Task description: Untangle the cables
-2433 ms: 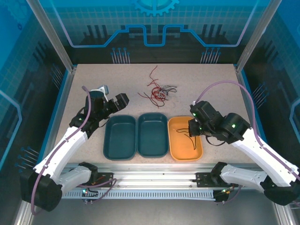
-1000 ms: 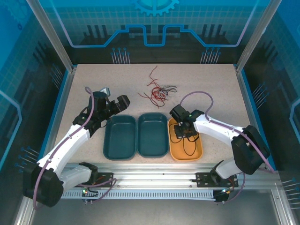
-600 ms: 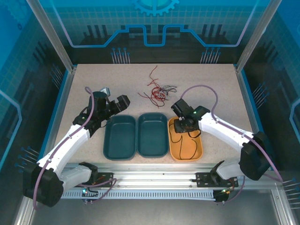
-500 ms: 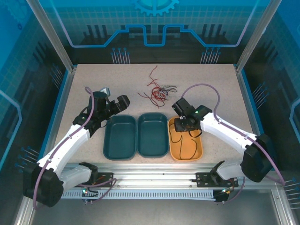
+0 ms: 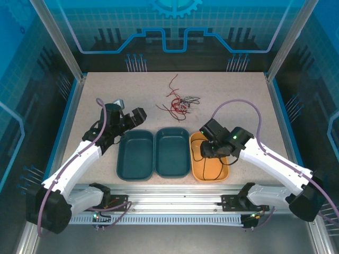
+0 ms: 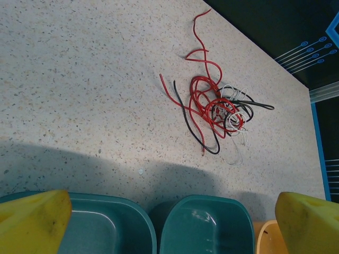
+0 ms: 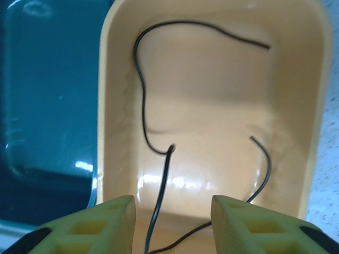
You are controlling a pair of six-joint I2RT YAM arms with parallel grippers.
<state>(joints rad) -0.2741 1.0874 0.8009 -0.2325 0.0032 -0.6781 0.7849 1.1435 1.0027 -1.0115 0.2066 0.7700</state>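
No text, label, brand or number is legible. One sign is recorded: a blue gear-shaped emblem (image 5: 175, 6) on the back panel (image 5: 106, 32).

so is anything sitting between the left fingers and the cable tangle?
Nothing visible. The left gripper, fingers open, faces the cable tangle across bare table. The teal trays lie nearer the arm bases, off that line.

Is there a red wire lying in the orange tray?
No, the orange tray holds black cable; red strands lie tangled on the table.
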